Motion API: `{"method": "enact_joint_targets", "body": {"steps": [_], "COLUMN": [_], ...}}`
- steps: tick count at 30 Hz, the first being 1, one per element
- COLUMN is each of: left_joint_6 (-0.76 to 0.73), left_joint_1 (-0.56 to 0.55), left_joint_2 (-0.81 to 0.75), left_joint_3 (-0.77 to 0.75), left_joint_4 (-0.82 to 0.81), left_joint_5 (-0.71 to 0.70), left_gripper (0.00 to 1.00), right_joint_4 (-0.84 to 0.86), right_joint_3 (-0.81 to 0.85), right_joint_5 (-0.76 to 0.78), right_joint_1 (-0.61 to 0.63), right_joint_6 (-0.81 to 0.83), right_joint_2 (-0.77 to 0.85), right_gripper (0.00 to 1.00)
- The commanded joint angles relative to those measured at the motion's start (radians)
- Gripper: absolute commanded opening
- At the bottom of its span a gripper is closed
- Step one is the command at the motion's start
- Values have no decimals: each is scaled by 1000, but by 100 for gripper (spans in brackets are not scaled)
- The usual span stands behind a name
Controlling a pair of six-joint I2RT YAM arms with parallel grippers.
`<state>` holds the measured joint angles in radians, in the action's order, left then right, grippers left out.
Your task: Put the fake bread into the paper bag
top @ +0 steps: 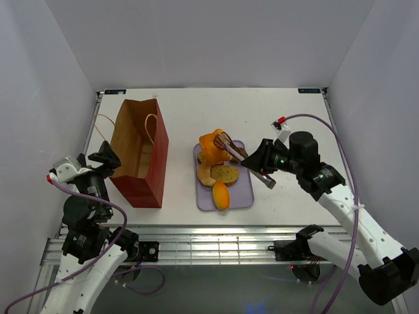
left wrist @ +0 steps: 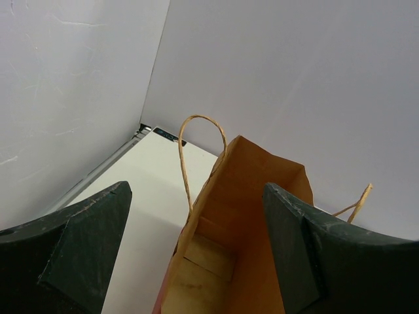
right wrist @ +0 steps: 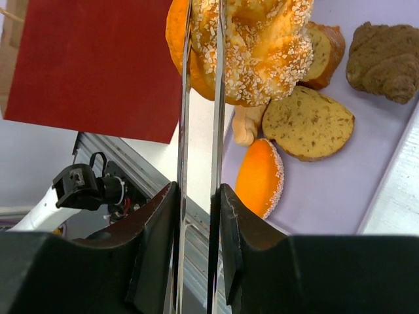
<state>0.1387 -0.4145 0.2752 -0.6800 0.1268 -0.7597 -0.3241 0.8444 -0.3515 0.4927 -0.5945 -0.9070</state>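
The paper bag [top: 141,154] stands open at the left, its tan inside [left wrist: 249,216] holding no bread. My left gripper [top: 108,160] hangs open at its near left rim, one finger either side of the bag wall [left wrist: 196,188]. My right gripper [top: 254,159] is shut on metal tongs [right wrist: 200,98], whose tips pinch a seeded golden-orange bun [right wrist: 262,46] lifted over the far left of the lavender tray [top: 242,196]. On the tray lie a brown-crusted slice [right wrist: 308,121], an orange bun [right wrist: 260,176], a pale crescent roll [right wrist: 245,124] and a brown croissant [right wrist: 383,59].
White walls close in the table on three sides. The bag's cord handles [left wrist: 186,150] stick up above its rim. A metal rail [top: 216,239] runs along the near table edge, between the arm bases.
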Motion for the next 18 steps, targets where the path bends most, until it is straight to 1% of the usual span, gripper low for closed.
{"method": "enact_joint_targets", "body": {"steps": [1,5,9,12,18], "left_joint_6": [-10,-11,-7,-4,-7], "left_joint_1": [-3,-3,-3,-3,-3], "left_joint_2": [-8,-28,-31,-31,-33], "left_joint_3": [2,7,4,5,7], "left_joint_4": [2,-1,5,7,2], "left_joint_5": [-4,-16,-41,-39,-41], "left_gripper": [92,91,90,90,90], "right_joint_4": [27,5,40,66,120], "right_joint_3": [102,202,342,421,649], "right_joint_5": [-37,-38,-64,-104,-175], "right_joint_1": [-3,-3,-3,-3,12], "right_joint_6": [21,48,61,53,47], "right_joint_2": [-10,-41,-105,-174,-325], "right_gripper": [8,8,8,8,8]}}
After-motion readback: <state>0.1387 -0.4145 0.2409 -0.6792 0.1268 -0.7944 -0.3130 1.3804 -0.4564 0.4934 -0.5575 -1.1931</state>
